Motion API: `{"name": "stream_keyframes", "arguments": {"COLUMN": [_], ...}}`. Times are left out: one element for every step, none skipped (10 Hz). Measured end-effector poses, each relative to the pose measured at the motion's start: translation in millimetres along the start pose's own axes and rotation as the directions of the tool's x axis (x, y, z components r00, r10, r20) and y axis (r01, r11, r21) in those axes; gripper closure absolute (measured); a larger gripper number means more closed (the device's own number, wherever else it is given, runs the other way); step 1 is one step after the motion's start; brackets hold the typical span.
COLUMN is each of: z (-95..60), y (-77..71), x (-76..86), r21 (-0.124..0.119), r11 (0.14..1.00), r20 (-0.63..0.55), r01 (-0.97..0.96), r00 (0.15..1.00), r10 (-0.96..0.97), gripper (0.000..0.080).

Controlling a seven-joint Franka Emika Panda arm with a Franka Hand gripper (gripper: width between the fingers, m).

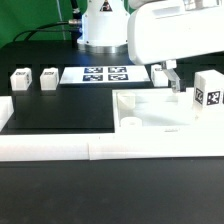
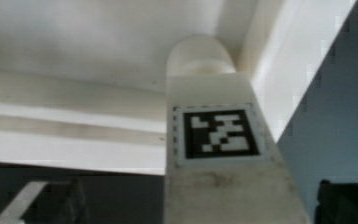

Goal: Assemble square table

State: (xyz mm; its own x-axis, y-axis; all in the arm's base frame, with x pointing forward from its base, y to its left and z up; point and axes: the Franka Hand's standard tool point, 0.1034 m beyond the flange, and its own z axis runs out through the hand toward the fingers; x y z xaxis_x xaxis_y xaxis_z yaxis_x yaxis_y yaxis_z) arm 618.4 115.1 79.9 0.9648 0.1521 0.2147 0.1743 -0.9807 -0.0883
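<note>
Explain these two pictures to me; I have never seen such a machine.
It is one robot arm with a two-finger gripper, putting a small table together. One picture comes from a camera off the arm, the other from a camera on its wrist. On the black surface lie the thick white slab, two small tagged legs at the exterior view's left, a third leg at its right, and the flat marker board. In the wrist view another leg shows between the open jaws; nothing is gripped.
</note>
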Motion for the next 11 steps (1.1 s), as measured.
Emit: {"name": "stream_keyframes", "arguments": {"z": [4.3, 5.5, 5.4, 4.9, 6.0, 6.6, 6.5, 6.2, 6.4, 6.4, 7.0], "y": [-6.4, -8.9, -5.5, -5.3, -5.6, -5.7, -5.4, -3.2, -2.5, -2.5, -2.5], "x": [0.0, 1.4, 4.1, 3.8, 6.8, 6.0, 6.1, 6.5, 6.3, 6.3, 6.0], "r21": [0.017, 0.031, 0.038, 0.045, 0.041, 0.037, 0.037, 0.032, 0.010, -0.006, -0.041], "r11": [1.000, 0.999, 0.999, 0.999, 0.999, 0.998, 0.998, 0.999, 0.993, 0.985, 0.958], "r20": [0.098, 0.198, 0.263, 0.309, 0.289, 0.292, 0.292, 0.291, 0.293, 0.293, 0.288], "r01": [-0.015, -0.011, -0.017, -0.020, -0.028, -0.041, -0.041, -0.043, -0.122, -0.173, -0.283], "r00": [0.995, 0.980, 0.965, 0.951, 0.957, 0.956, 0.956, 0.956, 0.949, 0.942, 0.915], "r10": [0.013, 0.005, 0.006, 0.005, 0.015, 0.029, 0.028, 0.032, 0.114, 0.167, 0.283], "gripper": [0.0151, 0.0151, 0.0151, 0.0151, 0.0177, 0.0177, 0.0351, 0.0504, 0.0504, 0.0504, 0.0504]}}
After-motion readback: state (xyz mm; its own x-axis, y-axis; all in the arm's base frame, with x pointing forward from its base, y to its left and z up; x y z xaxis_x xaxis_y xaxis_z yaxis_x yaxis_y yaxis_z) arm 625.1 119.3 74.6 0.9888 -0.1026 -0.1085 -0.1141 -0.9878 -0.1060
